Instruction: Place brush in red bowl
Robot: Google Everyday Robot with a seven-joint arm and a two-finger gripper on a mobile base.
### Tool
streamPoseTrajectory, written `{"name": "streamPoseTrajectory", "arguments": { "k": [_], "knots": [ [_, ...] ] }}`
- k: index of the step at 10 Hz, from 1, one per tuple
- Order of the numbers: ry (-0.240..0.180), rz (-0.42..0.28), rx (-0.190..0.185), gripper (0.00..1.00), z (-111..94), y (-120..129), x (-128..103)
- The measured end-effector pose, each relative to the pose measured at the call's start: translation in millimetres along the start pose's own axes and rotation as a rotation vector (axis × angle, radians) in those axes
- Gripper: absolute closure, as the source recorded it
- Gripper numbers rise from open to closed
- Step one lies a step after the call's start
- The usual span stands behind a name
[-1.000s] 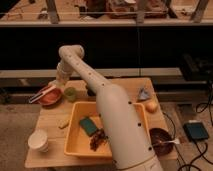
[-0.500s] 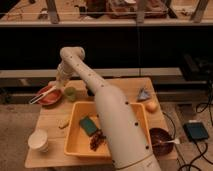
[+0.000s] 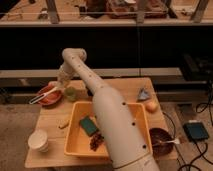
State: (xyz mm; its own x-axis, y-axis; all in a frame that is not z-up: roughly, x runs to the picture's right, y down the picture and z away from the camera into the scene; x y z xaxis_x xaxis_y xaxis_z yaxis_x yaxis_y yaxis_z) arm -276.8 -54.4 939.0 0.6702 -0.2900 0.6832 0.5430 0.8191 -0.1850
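Note:
The red bowl (image 3: pixel 50 97) sits at the table's far left. The brush (image 3: pixel 44 95) lies slanted across it, with one white end sticking out over the bowl's left rim and its other end pointing up right toward the gripper. My gripper (image 3: pixel 61 85) hangs just above the bowl's right rim, at the brush's upper end. I cannot see whether it touches the brush. My arm reaches from the bottom middle up over the yellow tub and bends down to the bowl.
A yellow tub (image 3: pixel 75 142) in the table's middle holds a green sponge (image 3: pixel 89 125) and a reddish item (image 3: pixel 96 141). A green cup (image 3: pixel 71 93) stands right of the red bowl. A paper cup (image 3: pixel 39 140), dark brown bowl (image 3: pixel 160 137), orange fruit (image 3: pixel 151 106) and grey-blue object (image 3: pixel 144 94) are also on the table.

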Motion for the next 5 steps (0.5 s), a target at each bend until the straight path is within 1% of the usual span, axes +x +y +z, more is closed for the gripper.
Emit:
{"name": "streamPoseTrajectory", "arguments": {
  "k": [5],
  "knots": [
    [0.0, -0.002, -0.001, 0.2, 0.9, -0.1, -1.3]
  ]
}}
